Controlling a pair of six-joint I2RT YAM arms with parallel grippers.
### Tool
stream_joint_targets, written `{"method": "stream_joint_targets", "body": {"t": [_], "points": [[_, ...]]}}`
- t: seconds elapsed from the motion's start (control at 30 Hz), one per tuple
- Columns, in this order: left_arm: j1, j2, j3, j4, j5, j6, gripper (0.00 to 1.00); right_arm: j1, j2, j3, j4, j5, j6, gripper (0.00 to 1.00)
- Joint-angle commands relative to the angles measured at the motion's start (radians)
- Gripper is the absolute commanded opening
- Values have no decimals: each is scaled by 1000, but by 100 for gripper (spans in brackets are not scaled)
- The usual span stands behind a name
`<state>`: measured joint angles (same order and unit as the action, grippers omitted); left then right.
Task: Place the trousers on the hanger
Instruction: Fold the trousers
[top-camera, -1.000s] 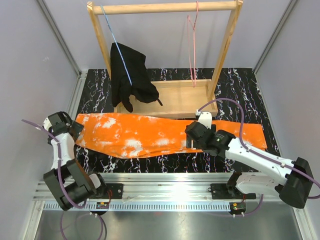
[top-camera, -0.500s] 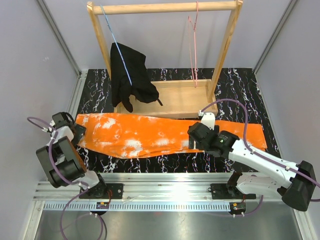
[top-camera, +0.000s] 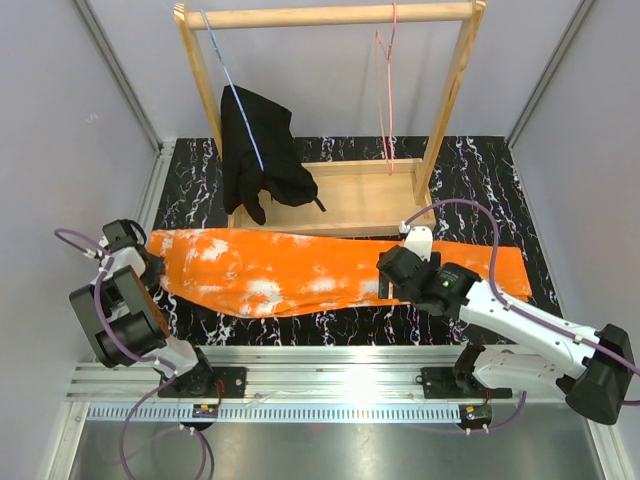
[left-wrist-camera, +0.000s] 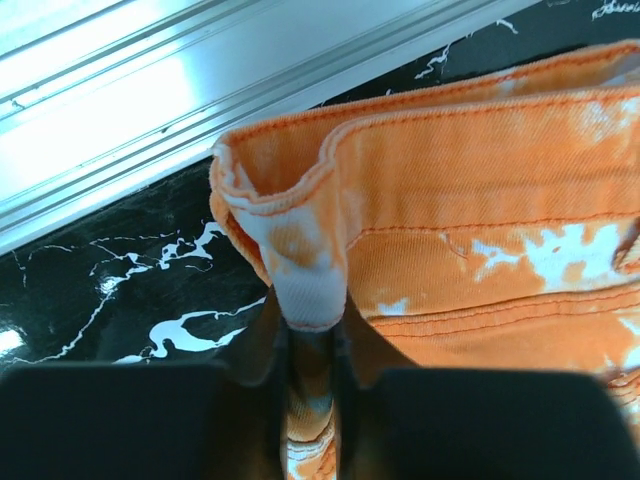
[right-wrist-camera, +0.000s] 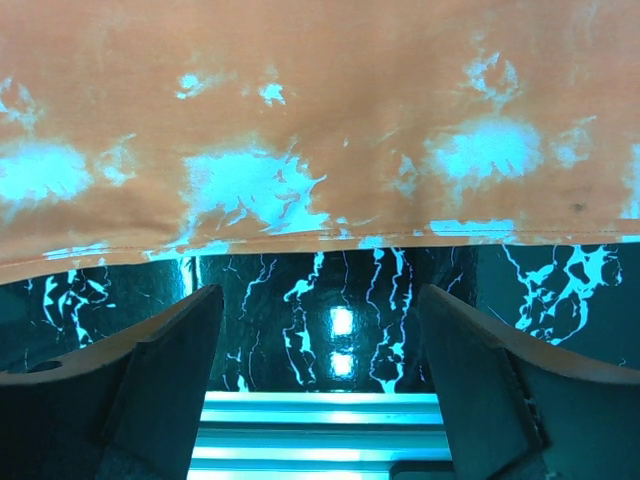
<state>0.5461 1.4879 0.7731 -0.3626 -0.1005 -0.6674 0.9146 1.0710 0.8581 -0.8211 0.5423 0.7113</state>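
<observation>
The orange trousers (top-camera: 300, 270) with white blotches lie flat across the black marbled table, waistband at the left. My left gripper (top-camera: 140, 262) is shut on the waistband corner (left-wrist-camera: 300, 290), and the cloth is pinched between its two dark fingers (left-wrist-camera: 262, 350). My right gripper (top-camera: 392, 282) hovers over the trouser leg near its front hem; its wide-set fingers (right-wrist-camera: 160, 370) stand open over bare table just short of the hem (right-wrist-camera: 320, 235). The pink hanger (top-camera: 386, 90) hangs empty from the wooden rail at the back right.
A wooden rack (top-camera: 330, 15) stands at the back, its base tray (top-camera: 350, 200) just behind the trousers. A black garment (top-camera: 258, 150) hangs on a light-blue hanger (top-camera: 232, 85) at the rail's left. Grey walls close in both sides; an aluminium rail (top-camera: 320, 360) borders the near edge.
My left gripper has closed on the waistband corner and the cloth there has bunched slightly. The left arm has swung its elbow toward the left wall. The right gripper shifted slightly right.
</observation>
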Motion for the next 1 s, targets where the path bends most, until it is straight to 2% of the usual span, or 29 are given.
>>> {"method": "stream_joint_targets", "body": {"t": [0.0, 0.17, 0.3, 0.37, 0.43, 0.47, 0.5, 0.63, 0.8, 0.97], "points": [[8, -8, 18, 30, 4, 15, 2, 6, 7, -10, -1, 45, 20, 86], [8, -130, 6, 45, 42, 23, 0, 4, 40, -18, 42, 50, 14, 86], [6, -317, -12, 63, 94, 37, 0, 6, 114, -4, 97, 47, -7, 71], [6, -377, -40, 99, 172, 38, 0, 7, 145, 7, 134, 42, -18, 64], [5, -451, -52, 126, 252, 57, 0, 6, 193, 27, 158, 44, -27, 48], [3, -498, -55, 137, 274, 64, 0, 6, 210, 33, 166, 50, -24, 35], [2, -524, -58, 148, 294, 81, 0, 6, 240, 44, 172, 54, -24, 18], [-52, -649, -60, 197, 450, 144, 0, 0, 319, 59, 232, 64, -30, 1], [-113, -813, -75, 199, 577, 195, 0, -13, 435, 88, 316, 54, -50, 0], [-141, -943, -83, 99, 630, 227, 0, -25, 553, 137, 375, 59, -64, 0]]}}
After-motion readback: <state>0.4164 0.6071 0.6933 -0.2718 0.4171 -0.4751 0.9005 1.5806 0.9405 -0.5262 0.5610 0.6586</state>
